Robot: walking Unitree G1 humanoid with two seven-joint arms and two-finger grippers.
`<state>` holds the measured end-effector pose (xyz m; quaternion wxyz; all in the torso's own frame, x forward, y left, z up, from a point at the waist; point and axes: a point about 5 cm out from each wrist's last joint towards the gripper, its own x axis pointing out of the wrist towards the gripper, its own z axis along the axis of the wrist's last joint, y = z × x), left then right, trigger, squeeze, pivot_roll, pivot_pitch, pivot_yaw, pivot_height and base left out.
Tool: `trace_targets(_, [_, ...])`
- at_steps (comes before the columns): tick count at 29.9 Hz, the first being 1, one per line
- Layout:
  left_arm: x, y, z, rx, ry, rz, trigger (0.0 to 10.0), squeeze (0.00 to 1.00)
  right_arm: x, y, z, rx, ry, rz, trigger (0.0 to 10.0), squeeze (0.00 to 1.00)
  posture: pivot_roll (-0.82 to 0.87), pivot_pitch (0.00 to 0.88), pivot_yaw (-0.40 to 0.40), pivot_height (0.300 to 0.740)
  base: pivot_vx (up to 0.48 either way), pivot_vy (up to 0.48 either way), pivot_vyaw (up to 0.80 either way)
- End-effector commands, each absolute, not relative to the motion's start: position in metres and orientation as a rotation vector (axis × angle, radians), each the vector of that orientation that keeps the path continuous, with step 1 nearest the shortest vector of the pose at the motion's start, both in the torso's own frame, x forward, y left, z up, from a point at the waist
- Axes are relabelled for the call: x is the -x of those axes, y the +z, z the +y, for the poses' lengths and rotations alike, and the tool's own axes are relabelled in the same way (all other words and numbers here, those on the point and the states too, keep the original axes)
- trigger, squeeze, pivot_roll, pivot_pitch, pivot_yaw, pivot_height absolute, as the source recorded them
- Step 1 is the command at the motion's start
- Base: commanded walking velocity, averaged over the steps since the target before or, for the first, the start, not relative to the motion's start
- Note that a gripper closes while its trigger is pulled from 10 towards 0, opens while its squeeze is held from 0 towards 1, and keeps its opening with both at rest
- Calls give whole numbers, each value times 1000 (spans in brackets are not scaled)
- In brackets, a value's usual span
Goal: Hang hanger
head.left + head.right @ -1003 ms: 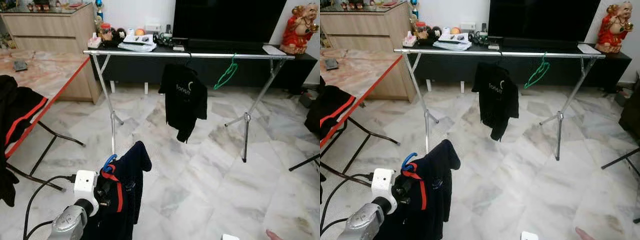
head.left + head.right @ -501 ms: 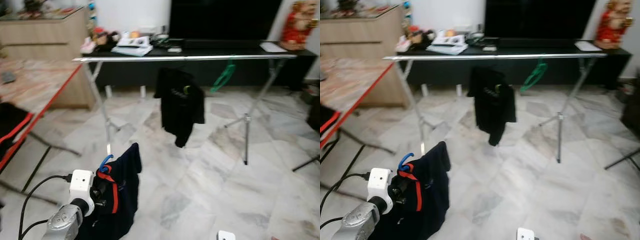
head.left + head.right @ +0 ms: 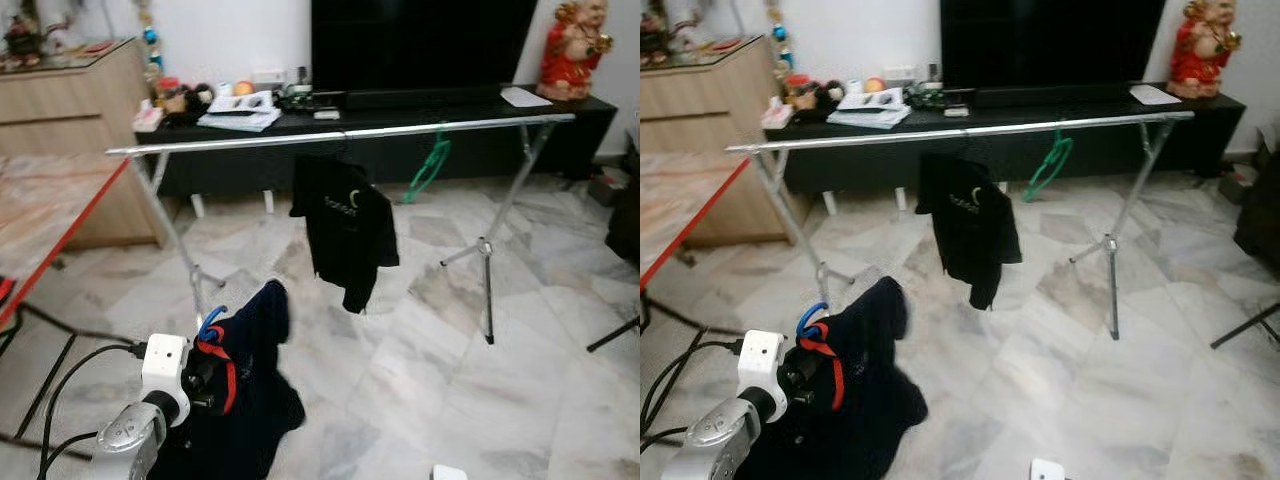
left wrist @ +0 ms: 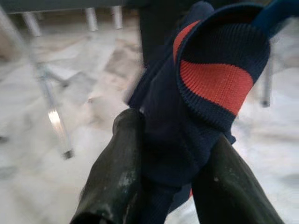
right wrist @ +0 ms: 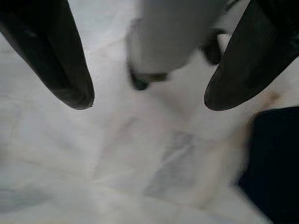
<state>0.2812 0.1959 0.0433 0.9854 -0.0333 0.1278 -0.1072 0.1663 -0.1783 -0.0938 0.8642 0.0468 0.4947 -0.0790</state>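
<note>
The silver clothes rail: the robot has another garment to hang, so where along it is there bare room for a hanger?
The silver clothes rail is bare from its left end to the hanging black shirt, and from the empty green hanger to the right end. The short gap between shirt and green hanger is tightest. The left gripper holds the navy garment with orange collar.

A home's living room: marble floor (image 3: 560,380), a big TV (image 3: 420,45) on a low black console (image 3: 400,150), a wooden sideboard (image 3: 70,110), a red figurine (image 3: 572,45), and a clothes rack (image 3: 340,133) with a black shirt (image 3: 345,225).
</note>
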Motion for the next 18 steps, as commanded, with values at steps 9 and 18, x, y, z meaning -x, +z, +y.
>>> trace_targets(9, [-290, 60, 210, 34, -183, 203, 10000, 0, -175, -90, -171, -87, -133, 1016, 10000, 0, -65, 25, 29, 740, 399, 0, 0])
trace_targets(18, [-298, 66, 208, 26, -187, 195, 10000, 0, -177, -90, -169, -92, -124, 1011, 10000, 0, -46, 43, 38, 740, 403, 0, 0])
